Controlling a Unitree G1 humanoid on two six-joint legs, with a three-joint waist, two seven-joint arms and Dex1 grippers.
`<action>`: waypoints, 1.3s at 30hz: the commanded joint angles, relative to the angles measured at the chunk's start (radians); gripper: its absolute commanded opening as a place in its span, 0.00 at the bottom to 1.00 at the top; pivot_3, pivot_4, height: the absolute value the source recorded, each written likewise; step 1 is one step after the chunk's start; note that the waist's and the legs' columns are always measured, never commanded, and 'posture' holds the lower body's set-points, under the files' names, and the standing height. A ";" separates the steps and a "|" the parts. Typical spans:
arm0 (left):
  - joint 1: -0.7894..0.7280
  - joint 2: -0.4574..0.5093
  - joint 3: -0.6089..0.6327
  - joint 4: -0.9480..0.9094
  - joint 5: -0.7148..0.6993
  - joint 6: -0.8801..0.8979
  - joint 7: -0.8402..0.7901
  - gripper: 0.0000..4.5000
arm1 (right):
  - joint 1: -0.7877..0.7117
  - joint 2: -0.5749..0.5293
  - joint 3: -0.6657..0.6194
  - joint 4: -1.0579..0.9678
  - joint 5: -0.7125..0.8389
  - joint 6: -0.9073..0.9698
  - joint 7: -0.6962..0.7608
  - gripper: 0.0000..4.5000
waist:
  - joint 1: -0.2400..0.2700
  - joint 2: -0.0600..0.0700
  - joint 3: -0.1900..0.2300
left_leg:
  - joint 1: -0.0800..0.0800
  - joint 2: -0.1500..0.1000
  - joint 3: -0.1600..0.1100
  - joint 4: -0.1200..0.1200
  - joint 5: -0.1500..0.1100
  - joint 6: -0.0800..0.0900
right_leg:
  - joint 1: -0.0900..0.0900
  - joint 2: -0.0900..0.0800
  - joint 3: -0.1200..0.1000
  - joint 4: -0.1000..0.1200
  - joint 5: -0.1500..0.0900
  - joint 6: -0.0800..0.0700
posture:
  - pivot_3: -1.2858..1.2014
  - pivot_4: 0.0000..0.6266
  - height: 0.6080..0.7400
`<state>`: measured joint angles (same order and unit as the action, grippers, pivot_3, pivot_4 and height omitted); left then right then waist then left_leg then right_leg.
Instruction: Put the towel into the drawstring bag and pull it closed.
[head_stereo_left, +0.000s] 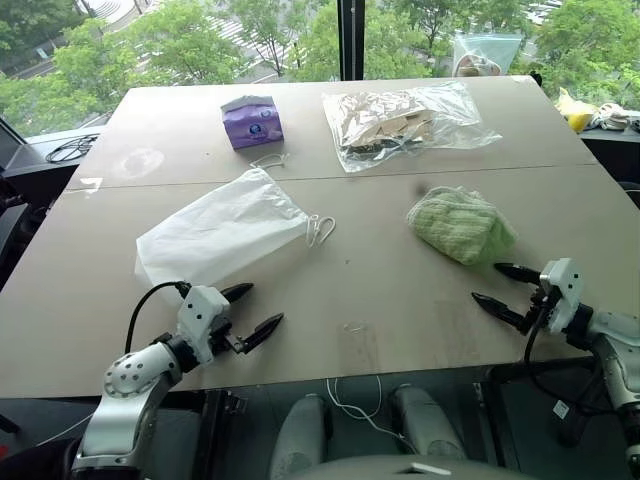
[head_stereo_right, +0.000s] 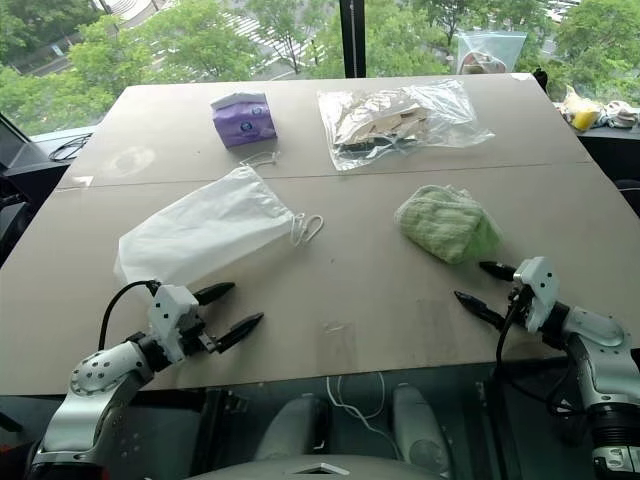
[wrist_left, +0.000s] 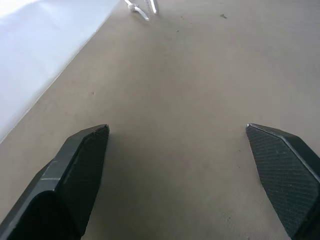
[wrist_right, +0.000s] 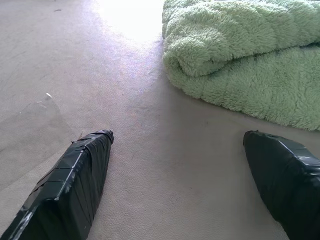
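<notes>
The light green towel (head_stereo_left: 461, 225) lies bundled on the right half of the table. The white drawstring bag (head_stereo_left: 218, 228) lies flat on the left half, with its mouth and white cord loops (head_stereo_left: 320, 230) pointing toward the table's middle. My left gripper (head_stereo_left: 258, 310) stands open near the front edge, just in front of the bag, holding nothing. My right gripper (head_stereo_left: 506, 285) is open too, a short way in front of the towel (wrist_right: 245, 55) and apart from it. The bag's edge (wrist_left: 45, 45) lies off to one side of the left fingers.
A purple tissue pack (head_stereo_left: 252, 121) sits at the back left. A clear plastic bag with tan contents (head_stereo_left: 405, 122) lies at the back centre. Another clear bag (head_stereo_left: 484, 52) stands at the far edge. Bare tabletop (head_stereo_left: 380, 290) separates the two grippers.
</notes>
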<state>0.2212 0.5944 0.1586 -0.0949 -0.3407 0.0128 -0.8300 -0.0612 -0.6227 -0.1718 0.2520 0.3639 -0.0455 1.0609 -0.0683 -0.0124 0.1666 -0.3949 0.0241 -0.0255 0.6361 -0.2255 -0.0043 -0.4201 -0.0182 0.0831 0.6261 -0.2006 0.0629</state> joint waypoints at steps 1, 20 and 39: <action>0.036 0.001 -0.012 0.018 0.017 0.018 -0.005 1.00 | 0.004 -0.003 -0.016 -0.036 0.024 -0.007 0.014 0.99 | 0.000 0.000 0.000 | 0.000 0.000 0.000 0.000 0.000 0.000 | 0.000 0.000 0.000 0.000 0.000 0.000 | 0.52 0.24 1.00; -0.244 -0.119 0.035 -0.408 -0.437 0.558 0.369 1.00 | -0.133 -0.154 -0.079 -0.347 0.346 0.398 0.098 0.99 | 0.025 -0.004 0.009 | -0.004 0.001 -0.004 0.009 0.000 0.000 | 0.002 0.001 -0.003 0.001 0.000 0.000 | 0.52 0.24 1.00; -0.781 -0.414 -0.186 -0.143 0.179 0.915 1.158 1.00 | -0.279 -0.124 -0.061 -0.349 0.348 0.426 0.110 0.99 | 0.030 -0.007 0.010 | -0.005 -0.002 -0.009 0.008 0.000 0.000 | 0.005 0.001 -0.006 0.000 0.002 0.004 | 0.52 0.24 1.00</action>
<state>-0.5161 0.1977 -0.0235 -0.2628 -0.2057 0.9138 0.2941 -0.3225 -0.7473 -0.2057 -0.0872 0.7067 0.4031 1.1703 -0.0380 -0.0196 0.1768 -0.3998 0.0217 -0.0349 0.6448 -0.2255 -0.0043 -0.4145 -0.0171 0.0770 0.6266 -0.1983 0.0665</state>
